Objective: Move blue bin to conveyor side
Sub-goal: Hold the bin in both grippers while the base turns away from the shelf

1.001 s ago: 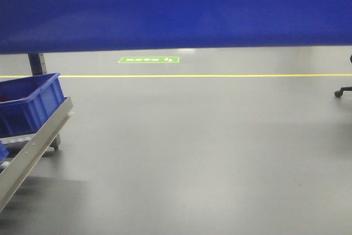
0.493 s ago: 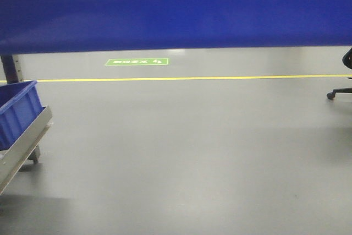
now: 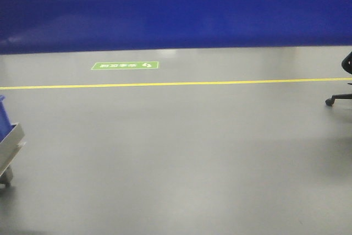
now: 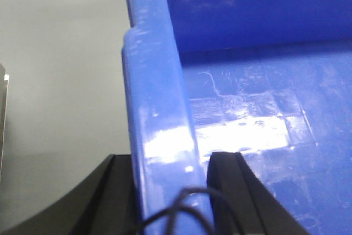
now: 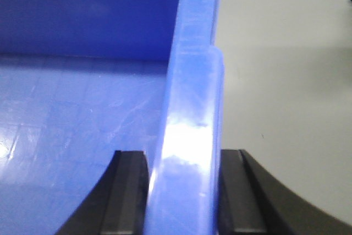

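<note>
The left hand [image 4: 165, 163] is clamped narrowly on the thick side rim of the blue bin [image 4: 258, 108], one black finger [image 4: 228, 185] inside the wall and one outside, and the right hand [image 5: 184, 160] pinches the opposite rim likewise. Each hand enters its wrist view at 6 o'clock, with the rim running up toward 12. In the front view the bin's glossy blue wall fills the top, above the grey floor [image 3: 176, 163].
</note>
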Motion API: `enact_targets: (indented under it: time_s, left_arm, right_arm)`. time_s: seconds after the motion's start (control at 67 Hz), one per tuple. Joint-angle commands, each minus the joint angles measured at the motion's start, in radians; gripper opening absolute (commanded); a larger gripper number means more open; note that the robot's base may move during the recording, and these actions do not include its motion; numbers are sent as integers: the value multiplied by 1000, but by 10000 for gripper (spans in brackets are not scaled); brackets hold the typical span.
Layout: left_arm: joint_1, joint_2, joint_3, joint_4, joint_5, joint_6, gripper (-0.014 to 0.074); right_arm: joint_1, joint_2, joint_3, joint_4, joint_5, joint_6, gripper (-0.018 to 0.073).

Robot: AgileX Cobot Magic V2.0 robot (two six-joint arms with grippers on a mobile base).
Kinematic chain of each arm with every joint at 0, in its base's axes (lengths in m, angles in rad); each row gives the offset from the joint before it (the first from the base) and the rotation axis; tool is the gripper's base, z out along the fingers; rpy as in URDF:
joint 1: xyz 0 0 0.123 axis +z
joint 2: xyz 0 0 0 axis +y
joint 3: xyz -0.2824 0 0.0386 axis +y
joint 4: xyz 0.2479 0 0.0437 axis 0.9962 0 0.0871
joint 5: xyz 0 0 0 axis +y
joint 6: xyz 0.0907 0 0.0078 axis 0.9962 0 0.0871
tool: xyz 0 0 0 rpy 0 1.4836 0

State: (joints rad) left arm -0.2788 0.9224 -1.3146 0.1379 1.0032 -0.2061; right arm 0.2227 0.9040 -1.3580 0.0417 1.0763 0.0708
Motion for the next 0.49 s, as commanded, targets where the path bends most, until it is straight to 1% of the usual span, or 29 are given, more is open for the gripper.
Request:
enact_targets:
  time_s: [0.0, 0.478]
  left_arm:
    - [-4, -19, -17, 30, -109, 19, -9]
    - [-4, -19, -17, 30, -109, 19, -9]
  right_arm:
    - [-2, -19, -27, -31, -127, -27, -78]
    - [-2, -17, -27, -31, -128, -27, -78]
